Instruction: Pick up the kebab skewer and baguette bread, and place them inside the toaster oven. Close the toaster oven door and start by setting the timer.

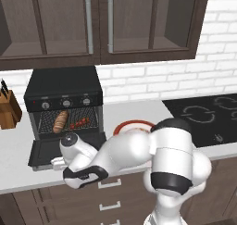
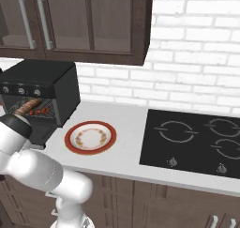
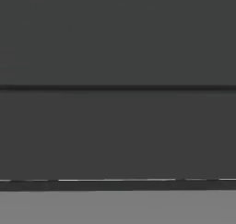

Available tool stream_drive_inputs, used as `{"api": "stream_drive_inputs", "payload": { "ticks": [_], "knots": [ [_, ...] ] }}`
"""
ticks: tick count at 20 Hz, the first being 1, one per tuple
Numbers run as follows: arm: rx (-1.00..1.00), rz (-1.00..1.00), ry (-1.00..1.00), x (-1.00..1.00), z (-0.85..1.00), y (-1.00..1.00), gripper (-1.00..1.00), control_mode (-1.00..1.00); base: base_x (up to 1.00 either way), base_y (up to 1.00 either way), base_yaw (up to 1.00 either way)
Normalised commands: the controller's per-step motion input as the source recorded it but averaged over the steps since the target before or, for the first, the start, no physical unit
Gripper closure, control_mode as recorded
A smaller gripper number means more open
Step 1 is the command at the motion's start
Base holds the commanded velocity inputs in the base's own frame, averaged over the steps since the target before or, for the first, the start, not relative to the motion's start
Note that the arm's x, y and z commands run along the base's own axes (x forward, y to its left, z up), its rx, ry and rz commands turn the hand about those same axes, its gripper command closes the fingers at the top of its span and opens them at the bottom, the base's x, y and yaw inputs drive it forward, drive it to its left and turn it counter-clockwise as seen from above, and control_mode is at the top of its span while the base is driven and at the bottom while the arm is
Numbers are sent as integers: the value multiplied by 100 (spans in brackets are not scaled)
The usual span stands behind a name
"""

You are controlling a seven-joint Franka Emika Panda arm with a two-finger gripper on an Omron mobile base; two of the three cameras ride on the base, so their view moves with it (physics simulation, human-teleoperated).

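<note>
So the gripper (image 1: 56, 163) is parked low at the front lip of the dropped-down black flat toaster oven door (image 1: 51, 149), jaws spread wide apart and holding nothing. The hand view is just dark grey panel with a seam line, so it's basically nose-to-surface with the door, though I can't tell if it's actually touching.

Both foods are already in: the small tan oblong baguette bread (image 1: 60, 121) lies on the wire rack, and the thin kebab skewer with dark red chunks (image 1: 79, 123) is right beside it. They're inside the boxy black toaster oven (image 1: 63, 87) with its 3 silver-ringed knobs. The red-rimmed round plate (image 2: 90, 138) sits bare on the white tabletop (image 2: 126, 128).

My take: next is closing the door. Get under the front edge and push up along the hinge arc, not straight in, so nothing slips.

Hard to see: fingertips are hidden behind the wrist, and the knob markings are too small to read.
</note>
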Motion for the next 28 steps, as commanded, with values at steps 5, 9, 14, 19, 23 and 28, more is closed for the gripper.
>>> {"api": "stream_drive_inputs", "payload": {
  "ticks": [5, 9, 14, 19, 23, 28],
  "knots": [
    [0, 0, -4, 95, 69, -34, -100, -100, 0, 0, 0],
    [0, 0, -10, 99, 73, -27, -100, -100, 0, 0, 0],
    [0, 0, -10, 100, 70, -25, -100, -100, 0, 0, 0],
    [0, 1, -9, 100, 83, -33, -100, -100, 0, 0, 0],
    [0, 0, -12, 100, 79, -28, -100, -100, 0, 0, 0],
    [0, 0, -12, 99, 47, -15, -100, -100, 0, 0, 0]
  ]
}}
